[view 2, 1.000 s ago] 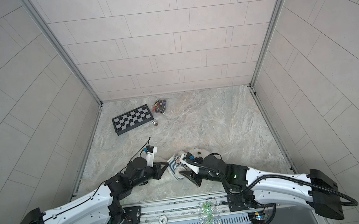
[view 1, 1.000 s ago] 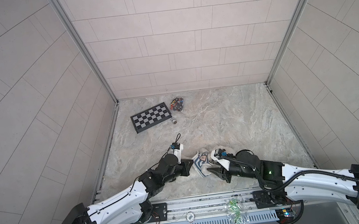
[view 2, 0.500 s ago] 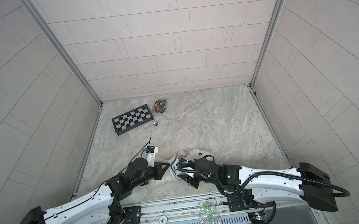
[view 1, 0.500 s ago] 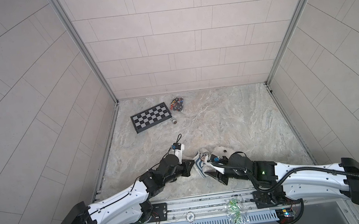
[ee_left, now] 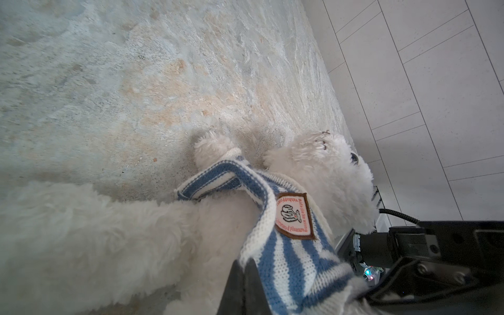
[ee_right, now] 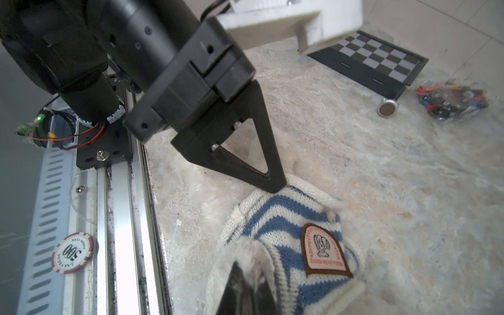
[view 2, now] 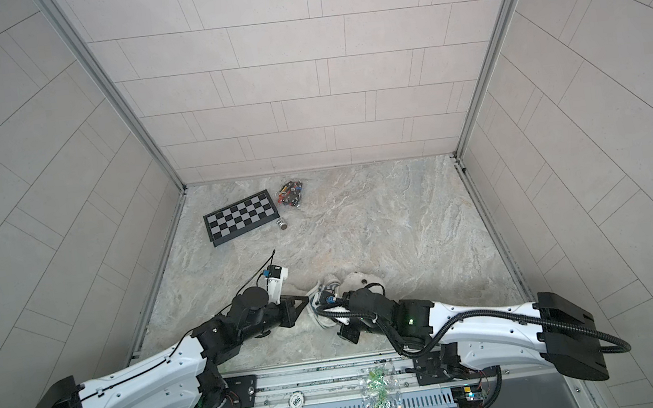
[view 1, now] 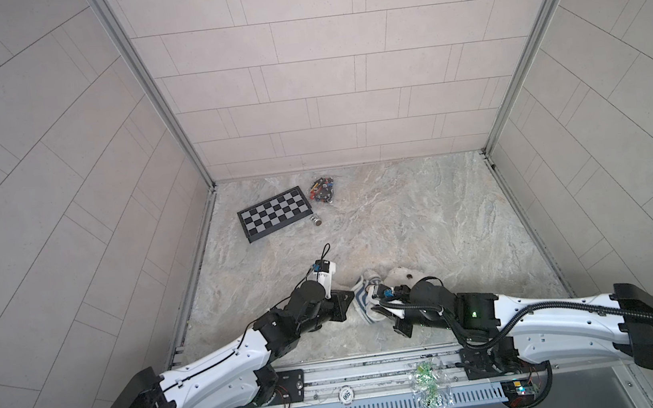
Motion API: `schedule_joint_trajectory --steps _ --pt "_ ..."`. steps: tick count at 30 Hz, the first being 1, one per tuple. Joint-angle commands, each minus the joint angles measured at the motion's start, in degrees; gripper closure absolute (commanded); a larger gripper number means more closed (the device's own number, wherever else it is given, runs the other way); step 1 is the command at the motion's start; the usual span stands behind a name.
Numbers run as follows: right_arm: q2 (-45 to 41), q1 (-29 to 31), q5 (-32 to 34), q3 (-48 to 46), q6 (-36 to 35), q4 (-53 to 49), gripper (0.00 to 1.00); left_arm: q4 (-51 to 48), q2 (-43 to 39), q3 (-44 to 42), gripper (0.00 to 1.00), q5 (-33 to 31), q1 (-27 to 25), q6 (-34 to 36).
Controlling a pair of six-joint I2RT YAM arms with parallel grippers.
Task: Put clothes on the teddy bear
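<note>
The left gripper point(ee_right: 272, 186) pinches the hem of a blue-and-white striped shirt point(ee_right: 278, 218). The right gripper point(ee_right: 246, 275) is pressed together at the shirt's other edge, on knit or fur I cannot tell. The white teddy bear point(ee_left: 327, 174), shirt around its body, lies on the bench point(view 1: 401, 213) near the front edge, between both arms.

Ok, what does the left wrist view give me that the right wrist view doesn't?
Only left wrist: the teddy bear, head and face. Only right wrist: the left gripper pinching the striped shirt at its hem, the chessboard and a poker chip on the rail. Both: the striped shirt, its badge and white fur.
</note>
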Motion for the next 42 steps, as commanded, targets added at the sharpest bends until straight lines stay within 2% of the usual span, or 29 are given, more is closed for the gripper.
schedule_joint_trajectory --steps 1,14,26,30,36,42 --pt "-1.47 0.70 1.00 1.84 -1.09 -0.77 1.00 -1.34 -0.64 1.89 1.00 -0.70 -0.21 1.51" --pt "-9.76 0.89 6.23 0.37 2.73 3.93 1.00 -6.83 -1.29 2.31 1.00 -3.55 -0.15 4.91" --pt "-11.82 0.81 13.11 0.15 6.23 3.33 1.00 -8.45 -2.17 1.99 1.00 -4.19 -0.19 5.98" --pt "-11.88 0.80 13.24 -0.47 7.68 5.59 1.00 -7.66 -1.77 2.34 1.00 -2.87 -0.08 6.50" --pt "-6.75 0.76 13.87 0.73 10.10 6.61 1.00 -6.12 -0.20 3.13 1.00 -1.70 -0.25 7.05" --pt "-3.54 0.81 7.46 -0.50 8.27 6.78 0.92 -4.32 1.28 3.07 1.00 -0.62 -0.21 6.78"
